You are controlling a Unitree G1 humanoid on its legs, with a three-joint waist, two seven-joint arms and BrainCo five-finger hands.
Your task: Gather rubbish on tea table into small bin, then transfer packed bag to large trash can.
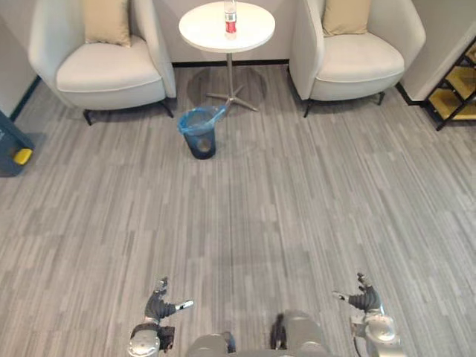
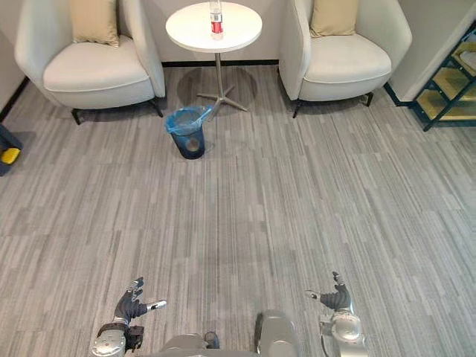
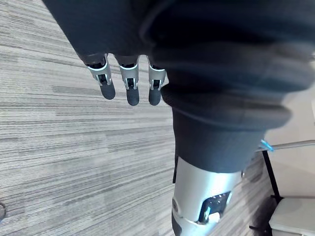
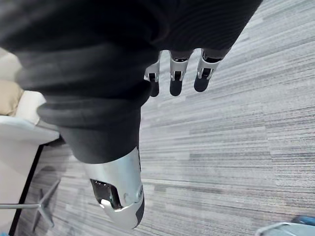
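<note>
A round white tea table (image 1: 253, 30) stands far ahead between two armchairs, with a clear plastic bottle (image 1: 230, 18) with a red label upright on it. On the floor in front of the table sits a small dark bin (image 1: 201, 132) lined with a blue bag. My left hand (image 1: 158, 306) hangs low at the near left with straight fingers (image 3: 128, 83) and holds nothing. My right hand (image 1: 363, 300) hangs at the near right, also open and holding nothing, its fingers (image 4: 176, 73) straight over bare carpet.
Two cream armchairs (image 1: 104, 63) (image 1: 357, 56) with tan cushions flank the table. A blue box with a yellow part (image 1: 13, 149) sits at the left edge and a wooden shelf (image 1: 457, 89) at the right. Grey striped carpet (image 1: 268, 216) stretches between me and the bin.
</note>
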